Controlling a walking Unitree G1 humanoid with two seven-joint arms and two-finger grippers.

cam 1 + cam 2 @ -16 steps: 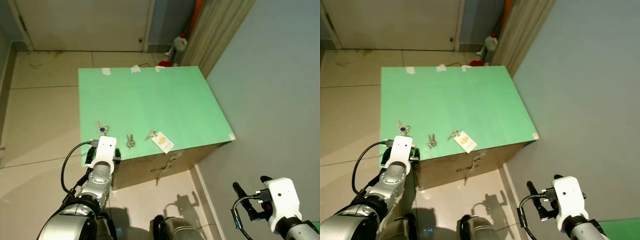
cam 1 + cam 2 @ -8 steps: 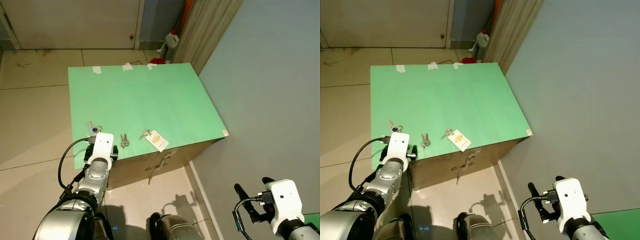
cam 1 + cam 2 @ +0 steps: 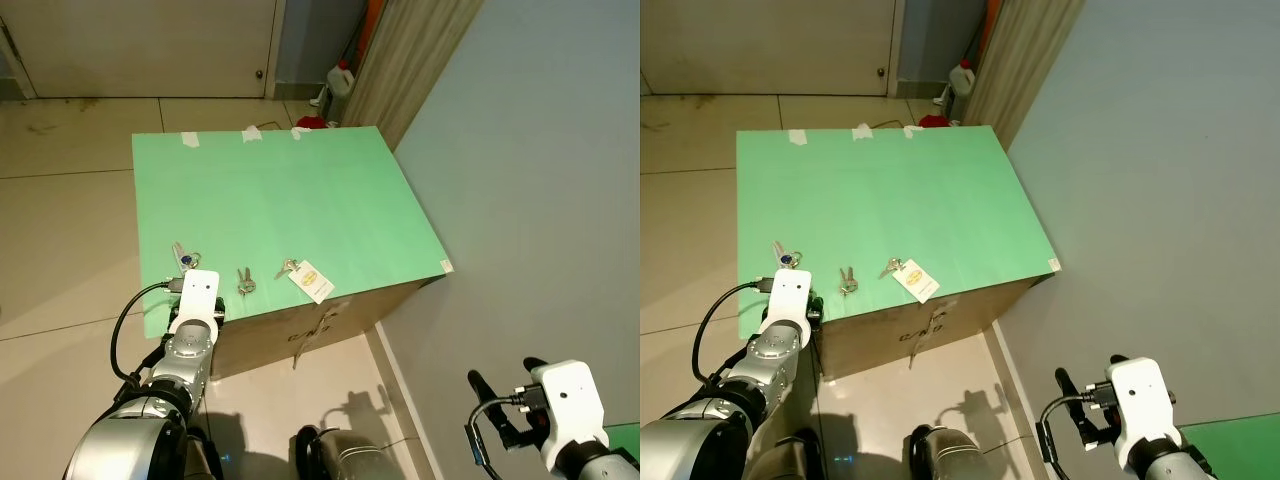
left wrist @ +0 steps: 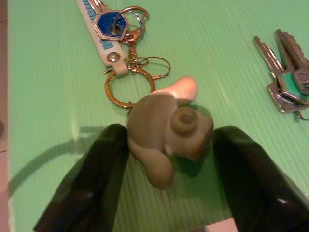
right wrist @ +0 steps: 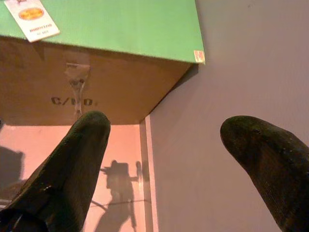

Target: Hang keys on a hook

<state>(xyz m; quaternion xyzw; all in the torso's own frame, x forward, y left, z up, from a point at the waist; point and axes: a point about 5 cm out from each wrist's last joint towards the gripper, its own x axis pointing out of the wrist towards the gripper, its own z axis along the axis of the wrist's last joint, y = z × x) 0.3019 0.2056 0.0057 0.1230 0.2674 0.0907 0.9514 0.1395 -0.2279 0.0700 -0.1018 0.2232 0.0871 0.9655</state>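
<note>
Reaching over the near left corner of the green worktop [image 3: 300, 195], the left end effector [image 4: 169, 159] has its two black fingers [image 4: 104, 164] spread apart on either side of a grey-brown rubbery charm [image 4: 169, 130] with a pale pink tip; both fingers are pressed against the charm; the charm lies on the worktop, joined to a brass ring [image 4: 129, 84] and a small chain, which lead to a white strap and a blue-headed key [image 4: 112, 24] farther from the robot; to the right of this bunch lies a second set of silver keys [image 3: 244, 282], one with a green head; farther right again, near the front edge, lies a third key with a white paper tag [image 3: 312, 281]; the worktop is a green sheet covering a brown cardboard box [image 5: 72, 92] standing on a tiled floor [image 3: 70, 210]; the right end effector [image 5: 164, 145] hangs low on the right beside a grey wall [image 3: 540, 180], its fingers wide apart and holding nothing; beyond the far side of the box stand a white bottle [image 3: 341, 82] and a closed door [image 3: 150, 45].
</note>
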